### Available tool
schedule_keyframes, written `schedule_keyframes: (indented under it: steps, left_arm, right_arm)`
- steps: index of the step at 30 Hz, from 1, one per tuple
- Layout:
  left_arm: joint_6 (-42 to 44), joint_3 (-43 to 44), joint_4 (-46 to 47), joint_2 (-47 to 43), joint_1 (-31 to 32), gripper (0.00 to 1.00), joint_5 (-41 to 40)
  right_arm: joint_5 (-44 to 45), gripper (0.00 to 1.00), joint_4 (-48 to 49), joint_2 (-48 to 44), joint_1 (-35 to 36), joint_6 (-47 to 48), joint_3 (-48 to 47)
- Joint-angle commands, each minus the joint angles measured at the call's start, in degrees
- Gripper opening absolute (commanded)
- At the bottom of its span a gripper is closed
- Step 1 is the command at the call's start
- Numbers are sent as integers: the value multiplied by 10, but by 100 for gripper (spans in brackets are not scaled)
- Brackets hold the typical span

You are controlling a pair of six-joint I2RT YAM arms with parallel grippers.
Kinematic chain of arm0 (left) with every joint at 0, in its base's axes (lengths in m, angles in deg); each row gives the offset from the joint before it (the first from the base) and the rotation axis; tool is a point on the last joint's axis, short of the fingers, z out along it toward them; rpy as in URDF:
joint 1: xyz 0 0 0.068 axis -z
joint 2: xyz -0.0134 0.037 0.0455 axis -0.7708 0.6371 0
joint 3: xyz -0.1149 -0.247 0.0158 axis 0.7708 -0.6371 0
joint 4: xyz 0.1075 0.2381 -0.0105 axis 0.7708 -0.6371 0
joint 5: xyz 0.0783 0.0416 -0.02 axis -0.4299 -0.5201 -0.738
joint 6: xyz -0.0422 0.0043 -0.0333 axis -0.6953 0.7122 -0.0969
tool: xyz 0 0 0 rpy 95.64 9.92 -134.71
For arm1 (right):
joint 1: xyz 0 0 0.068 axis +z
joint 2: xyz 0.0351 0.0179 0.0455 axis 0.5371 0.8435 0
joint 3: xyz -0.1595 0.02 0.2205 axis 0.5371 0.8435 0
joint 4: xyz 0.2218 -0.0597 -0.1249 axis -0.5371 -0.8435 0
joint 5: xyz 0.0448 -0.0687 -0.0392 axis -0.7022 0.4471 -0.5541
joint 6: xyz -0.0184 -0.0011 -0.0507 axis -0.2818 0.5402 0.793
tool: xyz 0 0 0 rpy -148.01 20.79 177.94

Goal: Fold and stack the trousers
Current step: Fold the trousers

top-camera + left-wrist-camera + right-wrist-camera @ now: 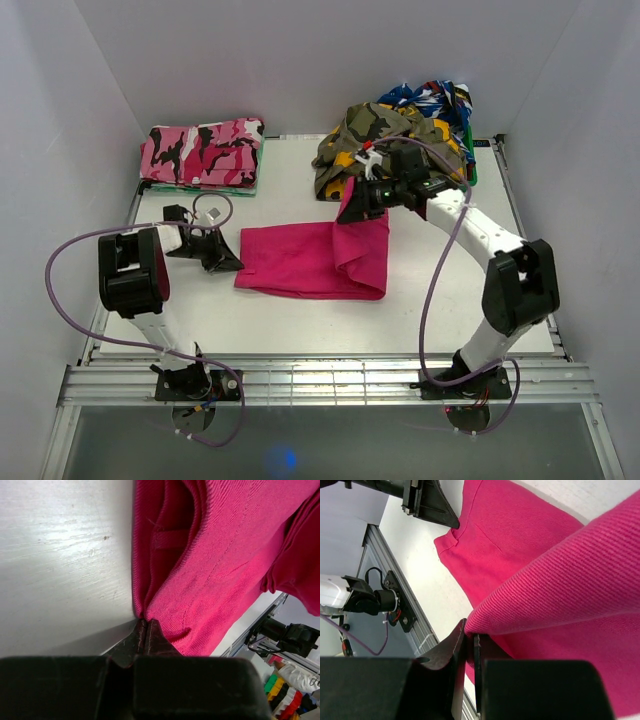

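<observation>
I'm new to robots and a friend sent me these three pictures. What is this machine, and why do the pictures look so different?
These are two robot arms bolted at the near edge of a table, each ending in a two-finger gripper. The wide picture comes from a fixed camera above and behind the arms. The two close-ups come from a camera on each wrist, looking past that arm's own black fingers.

In the middle lie plain magenta trousers, partly folded. The left gripper pinches their left edge, and the right gripper holds a raised corner of the cloth.

At the back sit a folded pink camouflage pair, a crumpled olive-yellow camouflage garment, and a blue patterned piece behind it.
</observation>
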Motion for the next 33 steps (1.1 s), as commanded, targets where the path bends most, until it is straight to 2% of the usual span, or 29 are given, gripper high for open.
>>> schedule_keyframes:
  steps: [1,5,13,21,33]
  left_arm:
    - [-11,-23,35,20,14,0,-38]
    - [-26,-32,48,21,15,0,-22]
    - [-44,-42,63,34,17,0,-13]
    - [-66,-68,88,33,21,0,6]
    - [-82,-105,124,9,32,0,-38]
  right_arm:
    - [24,8,77,35,48,-54,-42]
    - [27,8,102,98,85,-85,-69]
    - [36,8,128,169,159,-126,-122]
    - [56,8,147,243,187,-177,-180]
    - [67,8,192,294,202,-265,-219]
